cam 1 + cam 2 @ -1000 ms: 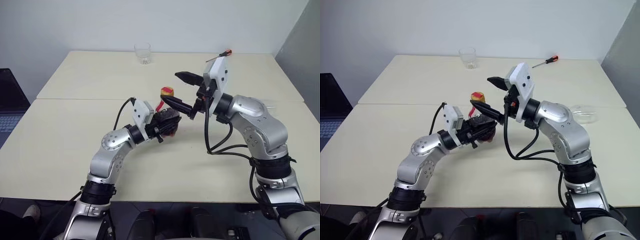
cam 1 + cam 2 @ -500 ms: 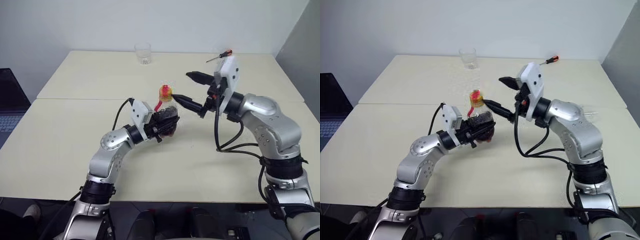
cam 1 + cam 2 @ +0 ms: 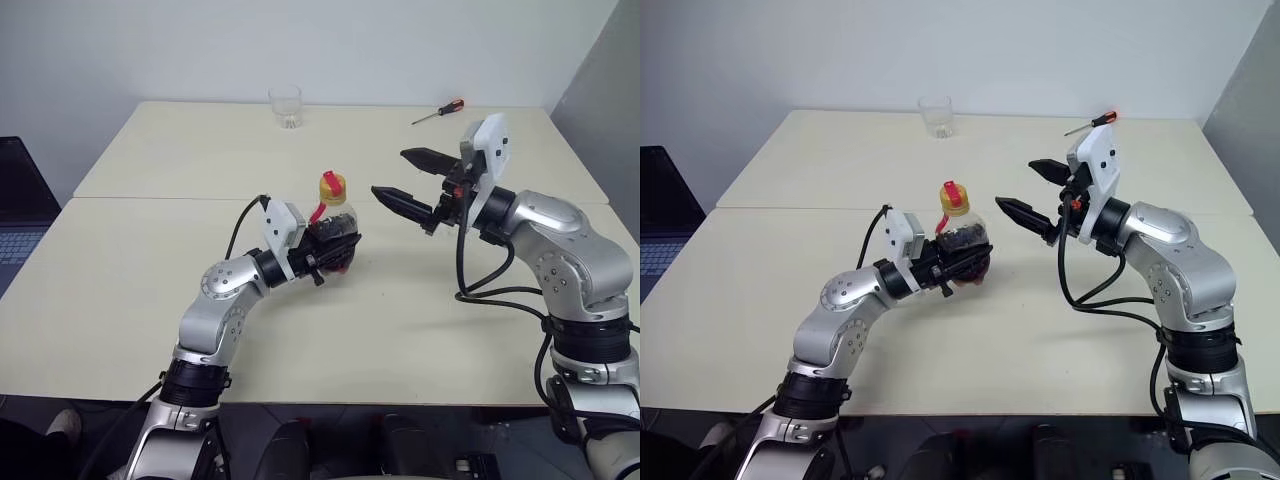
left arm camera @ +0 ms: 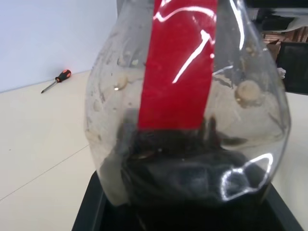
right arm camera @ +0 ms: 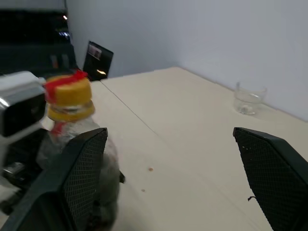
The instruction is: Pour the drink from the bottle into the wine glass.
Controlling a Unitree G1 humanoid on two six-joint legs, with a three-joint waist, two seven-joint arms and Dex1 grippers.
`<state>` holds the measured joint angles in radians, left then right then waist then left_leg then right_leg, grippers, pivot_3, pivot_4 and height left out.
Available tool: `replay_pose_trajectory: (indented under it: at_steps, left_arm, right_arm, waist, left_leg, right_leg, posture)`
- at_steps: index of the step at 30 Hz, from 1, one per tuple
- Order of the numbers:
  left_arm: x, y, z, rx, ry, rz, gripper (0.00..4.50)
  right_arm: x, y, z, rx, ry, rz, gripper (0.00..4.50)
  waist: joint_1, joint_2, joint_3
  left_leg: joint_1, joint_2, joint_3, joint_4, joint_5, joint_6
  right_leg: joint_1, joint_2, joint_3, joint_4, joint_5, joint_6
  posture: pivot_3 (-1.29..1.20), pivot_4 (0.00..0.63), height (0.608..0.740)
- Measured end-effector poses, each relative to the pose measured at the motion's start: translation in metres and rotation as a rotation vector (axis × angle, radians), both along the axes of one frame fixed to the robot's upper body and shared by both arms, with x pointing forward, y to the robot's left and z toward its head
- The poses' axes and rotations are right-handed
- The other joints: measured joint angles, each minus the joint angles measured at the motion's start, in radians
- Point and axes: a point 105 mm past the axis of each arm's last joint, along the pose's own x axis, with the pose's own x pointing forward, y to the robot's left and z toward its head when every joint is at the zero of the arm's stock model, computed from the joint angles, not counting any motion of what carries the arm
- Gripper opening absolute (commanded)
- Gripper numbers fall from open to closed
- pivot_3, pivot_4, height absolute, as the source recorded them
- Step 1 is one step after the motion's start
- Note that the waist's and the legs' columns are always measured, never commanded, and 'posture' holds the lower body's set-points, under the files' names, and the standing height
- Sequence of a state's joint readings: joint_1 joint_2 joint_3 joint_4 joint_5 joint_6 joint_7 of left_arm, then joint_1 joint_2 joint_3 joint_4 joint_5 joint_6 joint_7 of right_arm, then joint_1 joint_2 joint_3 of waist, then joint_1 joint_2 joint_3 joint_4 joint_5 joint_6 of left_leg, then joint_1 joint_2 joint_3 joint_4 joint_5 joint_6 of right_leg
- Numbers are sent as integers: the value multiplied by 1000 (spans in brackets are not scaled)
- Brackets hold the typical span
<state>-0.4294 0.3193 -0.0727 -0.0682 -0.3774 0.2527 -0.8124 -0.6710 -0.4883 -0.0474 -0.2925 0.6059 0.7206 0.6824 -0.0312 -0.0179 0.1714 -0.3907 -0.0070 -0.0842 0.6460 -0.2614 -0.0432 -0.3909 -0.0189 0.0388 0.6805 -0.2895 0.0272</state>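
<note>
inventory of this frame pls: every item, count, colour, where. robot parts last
bottle: 1, clear with yellow cap and red strip, upright near the table's middle, held in the left gripper
drink: dark reddish-brown, low in the bottle
tumbler: 1, clear, stemless, far edge of the table
screwdriver: 1, red and black handle, far right of the table
table: 1, cream, with a seam running across it
laptop: 1, dark, at the left edge, off the table
left gripper: shut on the bottle's body
right gripper: open, in the air right of the cap, apart from it
</note>
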Motion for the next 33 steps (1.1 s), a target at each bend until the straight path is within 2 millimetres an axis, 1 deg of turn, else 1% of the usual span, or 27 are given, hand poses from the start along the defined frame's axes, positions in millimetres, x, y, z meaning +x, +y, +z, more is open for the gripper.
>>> replay_pose_trajectory:
  at_steps: [4, 6, 8, 12, 15, 19, 22, 33]
  left_arm:
    - [3, -1, 6, 4, -17, -8, 1815]
    - [4, -2, 9, 4, -26, -8, 1815]
    - [5, -1, 8, 6, -25, -6, 1815]
    - [5, -1, 8, 6, -26, -7, 1815]
    - [5, -2, 10, 5, -37, -11, 1815]
    - [5, -2, 11, 6, -42, -10, 1815]
    - [5, -2, 11, 6, -41, -9, 1815]
    - [5, -1, 10, 5, -36, -7, 1815]
  right_arm:
    - [-14, 14, 4, 63, 27, 101, 4462]
    - [-18, 20, 5, 75, 34, 128, 4462]
    - [-19, 26, 4, 85, 40, 148, 4462]
    - [-22, 47, 10, 97, 22, 206, 4462]
    - [-19, 55, 13, 109, 5, 209, 4462]
    - [-12, 59, 11, 111, 9, 197, 4462]
    - [-11, 61, 13, 107, -9, 201, 4462]
    - [-1, 55, 8, 78, -21, 143, 4462]
  waist:
    - [0, 0, 0]
    - [0, 0, 0]
    - [-1, 0, 0]
    - [-1, 0, 0]
    - [0, 0, 0]
    - [0, 0, 0]
    - [0, 0, 0]
    - [0, 0, 0]
  left_leg:
    - [0, 0, 0, 0, 0, 0]
    - [0, 0, 0, 0, 0, 0]
    - [0, 0, 0, 0, 0, 0]
    - [0, 0, -1, 0, 0, 0]
    - [0, 0, -1, 0, 0, 0]
    - [0, 0, 0, 0, 0, 0]
    - [0, 0, -1, 0, 0, 0]
    - [0, 0, -1, 0, 0, 0]
  right_leg:
    - [0, 0, 0, 0, 0, 0]
    - [0, 0, 0, 0, 0, 0]
    - [0, 0, 0, 0, 0, 0]
    - [0, 0, -1, 0, 0, 0]
    - [0, 0, -1, 0, 0, 0]
    - [0, 0, 0, 0, 0, 0]
    - [0, 0, -1, 0, 0, 0]
    - [0, 0, 0, 0, 0, 0]
  posture:
    - [0, 150, 740]
    - [0, 150, 740]
    - [0, 150, 740]
    - [0, 150, 740]
    - [0, 150, 740]
    - [0, 150, 740]
    - [0, 150, 740]
    - [0, 150, 740]
